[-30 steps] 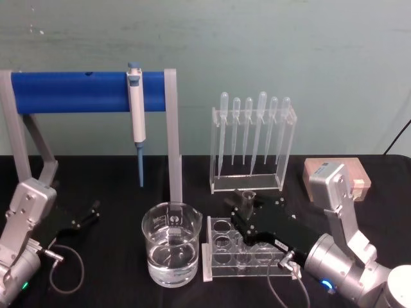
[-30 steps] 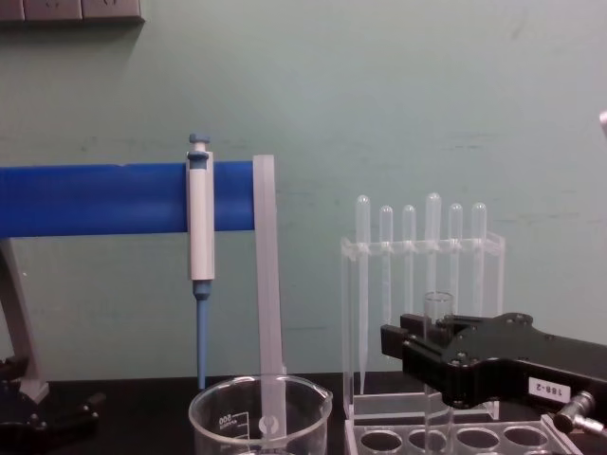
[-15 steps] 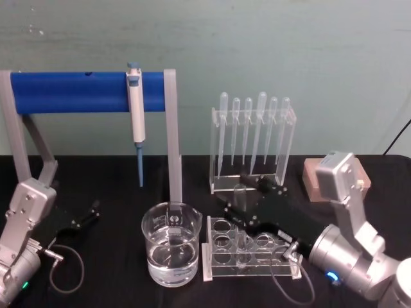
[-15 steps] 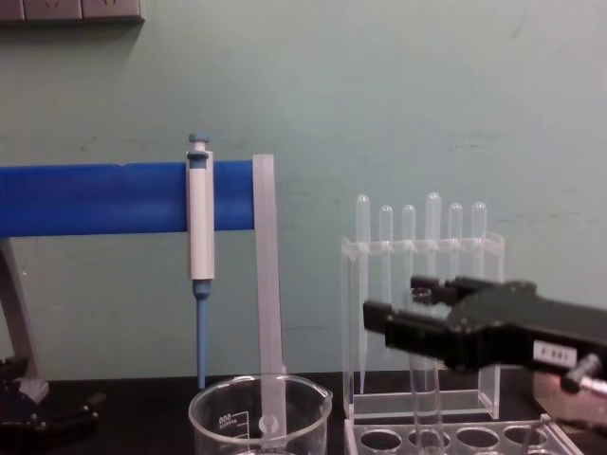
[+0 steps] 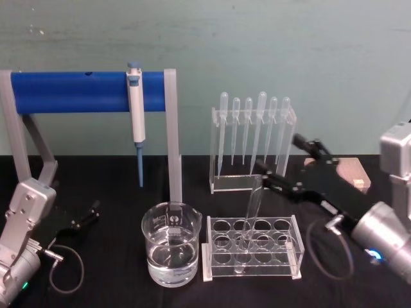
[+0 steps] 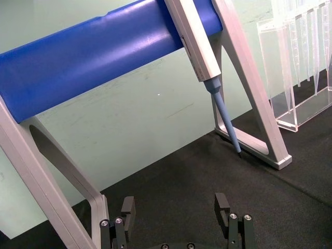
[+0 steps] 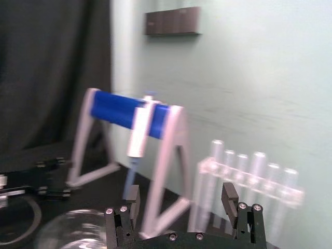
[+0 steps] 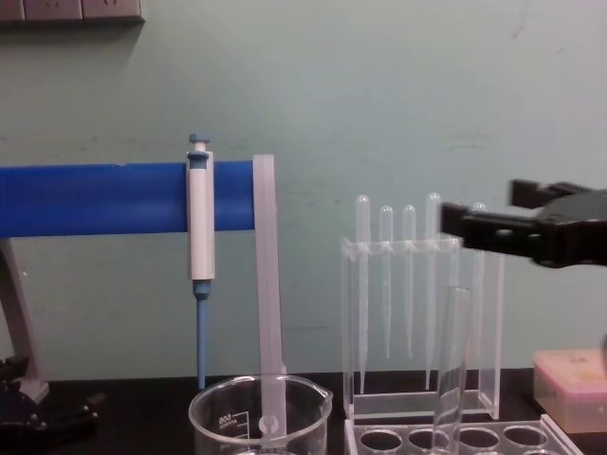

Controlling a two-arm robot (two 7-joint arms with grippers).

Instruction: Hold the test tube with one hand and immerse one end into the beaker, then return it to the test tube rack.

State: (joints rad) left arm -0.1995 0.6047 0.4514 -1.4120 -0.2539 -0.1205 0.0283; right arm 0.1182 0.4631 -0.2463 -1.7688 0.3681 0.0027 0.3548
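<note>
I am holding my right gripper (image 5: 282,163), black with a silver cylindrical wrist, raised above the right end of the clear plastic tube rack (image 5: 252,247), with its two fingers spread apart and nothing between them. In the right wrist view both fingers (image 7: 130,198) are standing well apart with only open air between them. The long clear glass test tube (image 5: 249,221) is standing free in a hole near the middle of the rack, leaning with its open rim tilted toward my right gripper but not touching it. In the chest view the tube (image 8: 450,365) is rising from the rack below the gripper's black fingers (image 8: 493,227). The wide clear glass beaker (image 5: 171,242), partly filled with clear liquid, is sitting just beside the rack's left end on the black table (image 5: 115,186). I am keeping my left gripper (image 5: 90,215) still above the table at the left, with its fingers (image 6: 127,207) apart and empty.
</note>
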